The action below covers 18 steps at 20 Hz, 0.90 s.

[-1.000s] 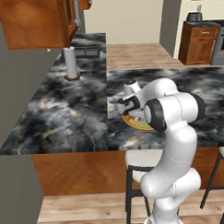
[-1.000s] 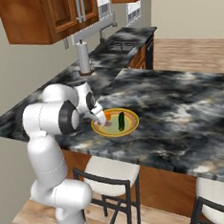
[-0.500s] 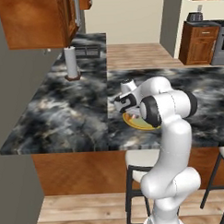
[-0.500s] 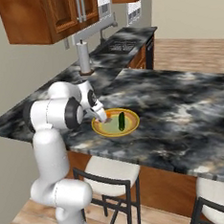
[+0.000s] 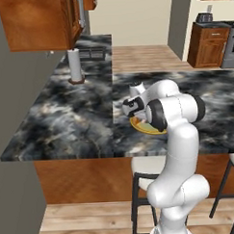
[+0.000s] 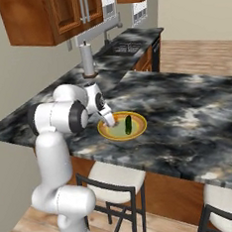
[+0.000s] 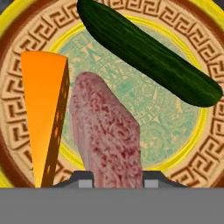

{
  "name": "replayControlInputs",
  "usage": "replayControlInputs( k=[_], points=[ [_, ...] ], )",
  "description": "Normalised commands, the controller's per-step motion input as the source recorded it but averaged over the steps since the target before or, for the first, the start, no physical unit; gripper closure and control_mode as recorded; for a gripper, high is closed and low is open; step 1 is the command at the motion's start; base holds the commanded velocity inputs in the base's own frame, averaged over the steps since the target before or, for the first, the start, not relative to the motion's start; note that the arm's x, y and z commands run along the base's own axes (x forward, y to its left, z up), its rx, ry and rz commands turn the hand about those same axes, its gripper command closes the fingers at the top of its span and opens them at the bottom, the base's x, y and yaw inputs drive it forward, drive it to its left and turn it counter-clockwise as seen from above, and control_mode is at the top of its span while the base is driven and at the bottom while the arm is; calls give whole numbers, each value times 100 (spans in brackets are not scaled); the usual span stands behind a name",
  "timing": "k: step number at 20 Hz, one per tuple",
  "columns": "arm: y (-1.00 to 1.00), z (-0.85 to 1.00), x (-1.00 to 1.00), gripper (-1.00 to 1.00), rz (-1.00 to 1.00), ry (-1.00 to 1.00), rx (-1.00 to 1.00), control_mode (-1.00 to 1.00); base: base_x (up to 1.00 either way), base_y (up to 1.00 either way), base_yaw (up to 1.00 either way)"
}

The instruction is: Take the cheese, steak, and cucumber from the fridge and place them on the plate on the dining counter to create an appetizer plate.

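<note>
My fingertips (image 7: 84, 180) flank the steak (image 7: 107, 135), though I cannot tell whether they grip it; it runs lengthwise straight ahead over the plate (image 7: 183, 127), cheese (image 7: 41, 111) beside it, cucumber (image 7: 148, 50) crosswise beyond.

We see reddish-brown wall cabinets (image 5: 40, 21) above a beige wall, a wood-plank floor (image 5: 140, 57) — two white-seated dark-framed stools (image 6: 116, 177) beneath the counter overhang — and a white paper-towel roll (image 5: 75, 65) standing upright.
</note>
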Motion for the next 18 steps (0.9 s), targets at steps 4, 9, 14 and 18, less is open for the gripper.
replayControlInputs(
  k=[4,9,14,18],
  points=[
    [-49,-30,0,-100,-7,0,0,-100,0,0,0],
    [-40,-5,-11,-100,-7,0,0,-100,0,0,0],
    [-9,11,-41,-100,-3,0,1,-100,0,0,0],
    [1,48,-71,-100,0,-4,0,-100,0,0,0]
  ],
)
